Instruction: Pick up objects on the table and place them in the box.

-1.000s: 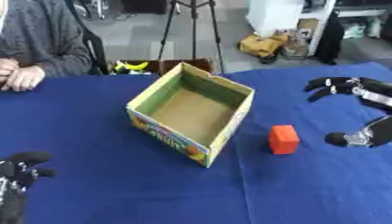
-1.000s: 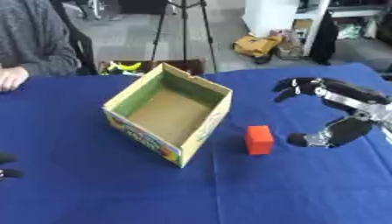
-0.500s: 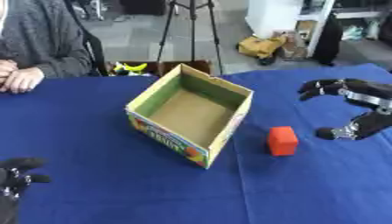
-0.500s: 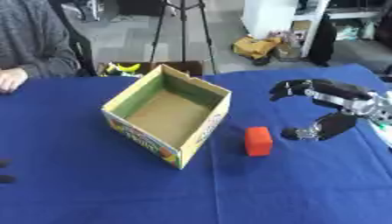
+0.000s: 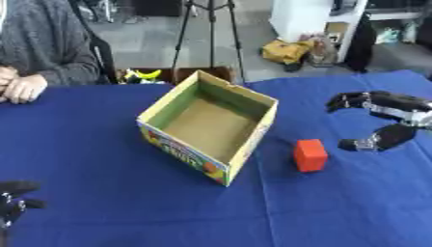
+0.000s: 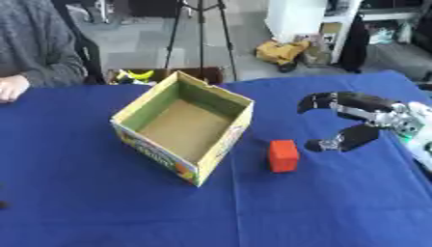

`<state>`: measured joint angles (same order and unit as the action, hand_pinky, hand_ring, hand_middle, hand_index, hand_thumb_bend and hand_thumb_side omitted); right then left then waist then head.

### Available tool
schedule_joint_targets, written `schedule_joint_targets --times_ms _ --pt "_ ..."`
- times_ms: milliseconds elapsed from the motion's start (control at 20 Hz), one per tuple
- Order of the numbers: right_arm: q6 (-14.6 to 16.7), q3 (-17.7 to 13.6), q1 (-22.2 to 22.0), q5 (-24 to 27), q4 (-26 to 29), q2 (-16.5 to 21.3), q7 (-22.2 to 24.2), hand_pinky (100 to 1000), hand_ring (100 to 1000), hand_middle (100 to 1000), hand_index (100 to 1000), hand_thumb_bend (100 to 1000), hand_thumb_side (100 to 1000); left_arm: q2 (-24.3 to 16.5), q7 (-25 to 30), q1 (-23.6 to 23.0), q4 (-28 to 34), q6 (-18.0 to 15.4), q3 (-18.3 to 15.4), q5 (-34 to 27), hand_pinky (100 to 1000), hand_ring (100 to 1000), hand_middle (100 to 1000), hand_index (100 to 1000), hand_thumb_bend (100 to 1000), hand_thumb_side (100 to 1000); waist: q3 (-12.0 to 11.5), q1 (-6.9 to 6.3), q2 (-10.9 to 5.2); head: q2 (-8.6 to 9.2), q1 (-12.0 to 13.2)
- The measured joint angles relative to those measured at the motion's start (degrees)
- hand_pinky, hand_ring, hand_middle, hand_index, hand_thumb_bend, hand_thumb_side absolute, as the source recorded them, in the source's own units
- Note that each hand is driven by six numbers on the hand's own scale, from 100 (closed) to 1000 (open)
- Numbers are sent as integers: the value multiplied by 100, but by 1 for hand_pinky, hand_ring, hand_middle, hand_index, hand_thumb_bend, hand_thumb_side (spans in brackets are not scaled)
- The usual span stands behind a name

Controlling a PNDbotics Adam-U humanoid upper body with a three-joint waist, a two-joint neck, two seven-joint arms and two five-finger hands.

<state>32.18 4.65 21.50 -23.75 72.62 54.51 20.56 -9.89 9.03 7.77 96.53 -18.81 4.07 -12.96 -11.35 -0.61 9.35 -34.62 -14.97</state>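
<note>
A small red block [image 5: 310, 155] stands on the blue table just right of an open cardboard box [image 5: 209, 125], whose inside is bare brown. My right hand [image 6: 358, 117] hovers a short way to the right of the block, fingers and thumb spread wide toward it and holding nothing. My left hand [image 5: 12, 202] shows only partly at the lower left corner, far from the block and the box; its pose is unclear.
The blue table [image 5: 127, 207] fills the view. A person's hands [image 5: 19, 88] rest on its far left edge. Beyond the far edge stand a tripod [image 5: 209, 29] and floor clutter.
My right hand has moved left toward the red block, staying open. The block and box have not moved. The left hand has barely moved in the corner.
</note>
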Motion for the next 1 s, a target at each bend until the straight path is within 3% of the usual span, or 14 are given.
schedule_joint_targets --times_ms 450,1000 --pt "65 -2 17 -138 -233 -29 -93 854 1000 900 914 489 824 0 49 36 0 2 29 -12 568 736 630 709 100 775 -86 4 55 18 -27" --pt "193 85 15 -216 -148 -107 150 865 1000 905 923 494 873 4 55 39 0 5 29 -12 568 736 630 709 100 776 -77 4 70 18 3"
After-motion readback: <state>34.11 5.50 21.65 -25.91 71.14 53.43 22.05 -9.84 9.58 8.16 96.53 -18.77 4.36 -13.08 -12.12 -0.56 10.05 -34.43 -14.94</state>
